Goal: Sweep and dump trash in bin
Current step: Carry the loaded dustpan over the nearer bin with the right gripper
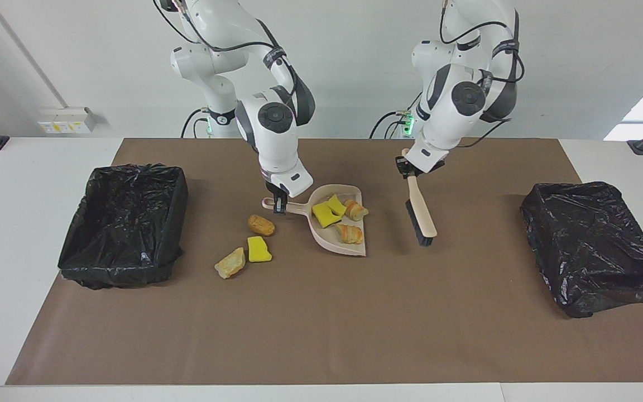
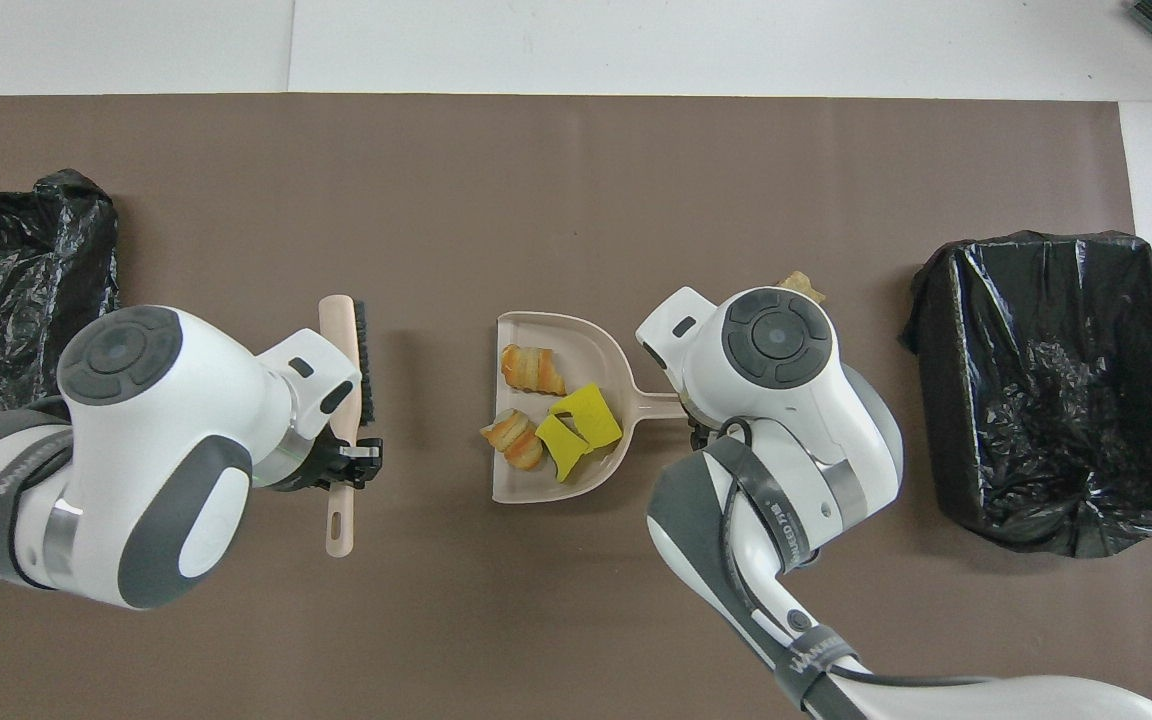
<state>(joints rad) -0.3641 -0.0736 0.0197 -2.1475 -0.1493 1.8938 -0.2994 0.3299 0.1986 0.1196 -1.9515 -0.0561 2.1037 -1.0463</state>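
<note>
My right gripper (image 1: pixel 278 205) is shut on the handle of the beige dustpan (image 1: pixel 326 241). The pan (image 2: pixel 576 338) holds trash: two yellow sponge pieces (image 1: pixel 327 212) (image 2: pixel 581 425) and two bread-like lumps (image 1: pixel 350 233) (image 2: pixel 532 368). Three more trash pieces lie on the mat toward the right arm's end: a bread lump (image 1: pixel 260 225), a yellow piece (image 1: pixel 258 249) and a tan lump (image 1: pixel 230 263). My left gripper (image 1: pixel 409 167) (image 2: pixel 348 462) is shut on the handle of the brush (image 1: pixel 423 216) (image 2: pixel 342 345). The brush hangs slanted, apart from the pan, toward the left arm's end.
A black-lined bin (image 1: pixel 123 223) (image 2: pixel 1056 390) stands at the right arm's end of the brown mat. A second black-lined bin (image 1: pixel 595 245) (image 2: pixel 6 300) stands at the left arm's end. In the overhead view the right arm covers most of the loose trash.
</note>
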